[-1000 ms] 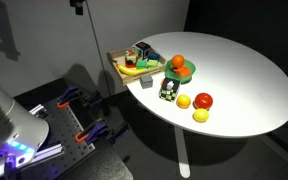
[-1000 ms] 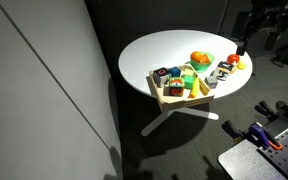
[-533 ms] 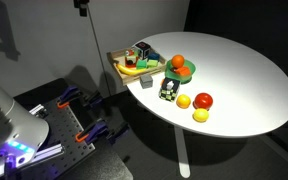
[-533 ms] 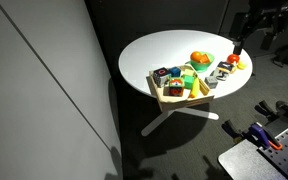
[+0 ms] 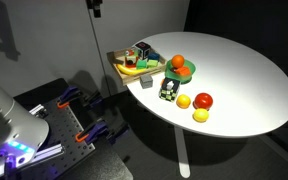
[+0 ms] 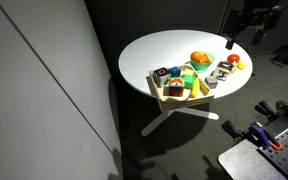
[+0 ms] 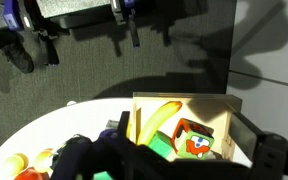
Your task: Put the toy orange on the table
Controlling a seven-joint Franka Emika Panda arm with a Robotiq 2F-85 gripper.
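Observation:
The toy orange [image 5: 178, 61] lies on a green dish [image 5: 187, 72] on the round white table [image 5: 244, 70]; it also shows in an exterior view [image 6: 199, 57]. My gripper [image 6: 232, 40] hangs high above the table's edge, well clear of the fruit, and just enters an exterior view at the top [image 5: 94, 6]. In the wrist view the jaws [image 7: 189, 165] are spread wide and empty, looking down on a wooden box [image 7: 184, 102] that holds a banana and a face-printed cube.
A red fruit [image 5: 203, 100], a yellow-orange fruit [image 5: 184, 101] and a yellow fruit [image 5: 201, 115] lie near the table's front edge. The wooden box [image 5: 134, 63] overhangs the table rim. A patterned block [image 5: 168, 89] stands beside the dish. A clamped bench [image 5: 69, 125] stands below.
The gripper has shifted sideways above the table, toward the box and dish. Nothing on the table has moved.

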